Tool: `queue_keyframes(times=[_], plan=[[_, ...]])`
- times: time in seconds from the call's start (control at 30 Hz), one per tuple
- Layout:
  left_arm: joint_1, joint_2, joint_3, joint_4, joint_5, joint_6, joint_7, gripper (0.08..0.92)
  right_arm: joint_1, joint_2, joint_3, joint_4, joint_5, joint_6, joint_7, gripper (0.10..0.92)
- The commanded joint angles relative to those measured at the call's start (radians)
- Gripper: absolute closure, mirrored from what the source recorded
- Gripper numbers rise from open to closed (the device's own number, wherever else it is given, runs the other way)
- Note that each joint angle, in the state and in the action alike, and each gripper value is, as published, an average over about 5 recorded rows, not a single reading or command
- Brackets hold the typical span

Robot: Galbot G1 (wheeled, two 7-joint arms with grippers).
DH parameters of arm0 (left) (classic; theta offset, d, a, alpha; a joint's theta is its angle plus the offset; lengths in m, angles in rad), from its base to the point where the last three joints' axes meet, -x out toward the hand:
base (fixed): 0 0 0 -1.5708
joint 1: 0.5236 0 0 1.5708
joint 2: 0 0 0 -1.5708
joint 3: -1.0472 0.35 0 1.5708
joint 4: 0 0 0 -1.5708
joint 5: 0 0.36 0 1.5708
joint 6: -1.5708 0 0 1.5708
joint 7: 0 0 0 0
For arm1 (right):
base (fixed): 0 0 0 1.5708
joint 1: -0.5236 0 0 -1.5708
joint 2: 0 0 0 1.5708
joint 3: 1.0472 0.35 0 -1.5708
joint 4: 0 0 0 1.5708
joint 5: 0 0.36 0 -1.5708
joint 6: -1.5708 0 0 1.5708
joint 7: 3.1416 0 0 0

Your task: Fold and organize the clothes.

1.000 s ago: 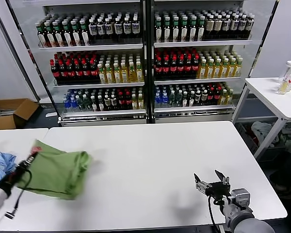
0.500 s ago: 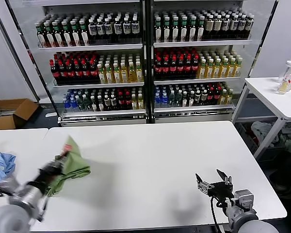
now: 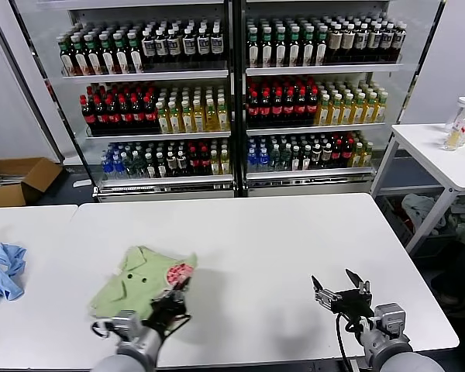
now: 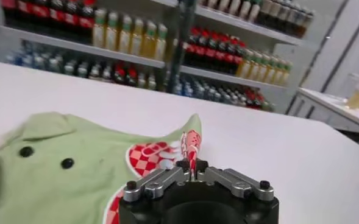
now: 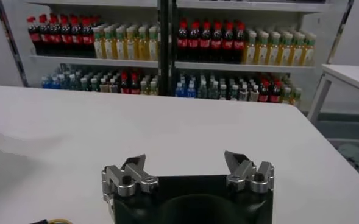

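On the white table (image 3: 279, 240), left of its middle, the green shirt (image 3: 136, 279) is lying spread, its red-and-white print facing up. At the shirt's near edge the left gripper (image 4: 192, 167) is pinching the printed fabric, jaws together. Far right of the shirt, the right gripper (image 3: 338, 284) is hovering, jaws apart.

The right gripper (image 5: 188, 167) sits low over a white table (image 5: 185, 125), its two fingers (image 5: 132, 165) spread wide apart with nothing between them. The tabletop under and ahead of it is bare and reaches back to a far edge. Behind that edge stands a glass-fronted drinks cooler (image 5: 167, 45) with shelves packed with rows of bottles (image 5: 213, 42), red-capped, yellow and dark ones. Off to one side the corner of a second white table (image 5: 350, 76) shows.
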Motion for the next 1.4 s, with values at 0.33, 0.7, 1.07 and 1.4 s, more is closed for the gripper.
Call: queue_keyframes(times=[0.33,0.7,1.07,1.4], plan=[[-0.326,-0.178,0.269,0.306,0.12,-0.116,0.046,0.877,0.006,-0.005,0.003,-0.006,-0.001,0.007,-0.011,0.203],[-0.257,-0.112,0.198,0.16,0.108,-0.245,0.131,0.58,0.093,0.0,-0.083,-0.055,0.004,0.047,-0.02,0.203],[-0.034,0.035,-0.189,-0.06,0.013,-0.277,0.081,0.252,0.334,0.144,-0.331,-0.21,0.059,0.06,0.016,0.203],[0.086,0.068,-0.363,-0.009,0.045,-0.315,0.03,0.177,0.541,0.331,-0.55,-0.458,0.14,0.042,0.092,0.203]])
